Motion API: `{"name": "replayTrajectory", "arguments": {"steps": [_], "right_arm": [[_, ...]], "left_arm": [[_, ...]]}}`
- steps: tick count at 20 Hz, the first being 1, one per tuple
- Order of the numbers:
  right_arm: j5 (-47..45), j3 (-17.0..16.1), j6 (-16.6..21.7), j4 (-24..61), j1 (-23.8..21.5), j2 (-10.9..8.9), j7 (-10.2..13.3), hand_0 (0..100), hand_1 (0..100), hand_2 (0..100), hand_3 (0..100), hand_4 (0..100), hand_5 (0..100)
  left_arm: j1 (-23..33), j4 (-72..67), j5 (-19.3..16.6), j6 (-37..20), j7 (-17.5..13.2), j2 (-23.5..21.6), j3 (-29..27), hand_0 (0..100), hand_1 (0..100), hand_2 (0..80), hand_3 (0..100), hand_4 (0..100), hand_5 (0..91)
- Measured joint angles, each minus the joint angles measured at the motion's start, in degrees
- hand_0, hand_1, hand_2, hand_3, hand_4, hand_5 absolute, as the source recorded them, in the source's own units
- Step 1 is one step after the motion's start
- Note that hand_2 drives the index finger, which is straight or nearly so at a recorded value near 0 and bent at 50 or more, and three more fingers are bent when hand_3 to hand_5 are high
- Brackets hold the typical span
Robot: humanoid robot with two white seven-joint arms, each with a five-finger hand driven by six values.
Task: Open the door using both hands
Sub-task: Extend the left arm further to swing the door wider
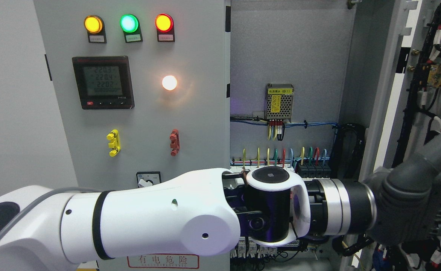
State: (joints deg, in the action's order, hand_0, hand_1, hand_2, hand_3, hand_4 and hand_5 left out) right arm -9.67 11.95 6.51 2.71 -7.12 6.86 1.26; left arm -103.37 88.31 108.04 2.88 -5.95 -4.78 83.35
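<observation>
The cabinet's right-hand door (388, 94) stands swung open to the right, its inner face carrying wiring (437, 75). The opened compartment (288, 49) shows a grey back plate, a power supply (279, 102) and rows of terminals with coloured wires (280, 158). My left arm (149, 218) comes in from the lower left and reaches across the whole picture. Its dark grey left hand (412, 203) is at the lower part of the open door, by the door's edge. How the hand meets the door is hidden. No right arm shows.
The left panel (141, 113) is closed and carries three indicator lamps (129, 23), a digital meter (103, 82), a glowing white lamp (169, 82), yellow (113, 142) and red (174, 142) handles, and a rotary switch (148, 178). A warning label (163, 260) sits at the bottom.
</observation>
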Motion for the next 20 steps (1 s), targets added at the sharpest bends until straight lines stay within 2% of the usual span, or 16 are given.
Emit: {"name": "replayTrajectory", "arguments": {"steps": [8,20], "right_arm": [[0.0,0.0,0.0,0.0,0.0,0.00,0.0,11,0,0,0,0,0],[0.0,0.0,0.0,0.0,0.0,0.00,0.0,11,0,0,0,0,0]], "left_arm": [[-0.1,-3.9,-0.1,0.0,0.1,4.5,0.3,0,0,0.0,0,3,0.0],[-0.1,-6.8,-0.3,0.2,0.3,7.2,0.4,0,0,0.0,0,3,0.0]]}}
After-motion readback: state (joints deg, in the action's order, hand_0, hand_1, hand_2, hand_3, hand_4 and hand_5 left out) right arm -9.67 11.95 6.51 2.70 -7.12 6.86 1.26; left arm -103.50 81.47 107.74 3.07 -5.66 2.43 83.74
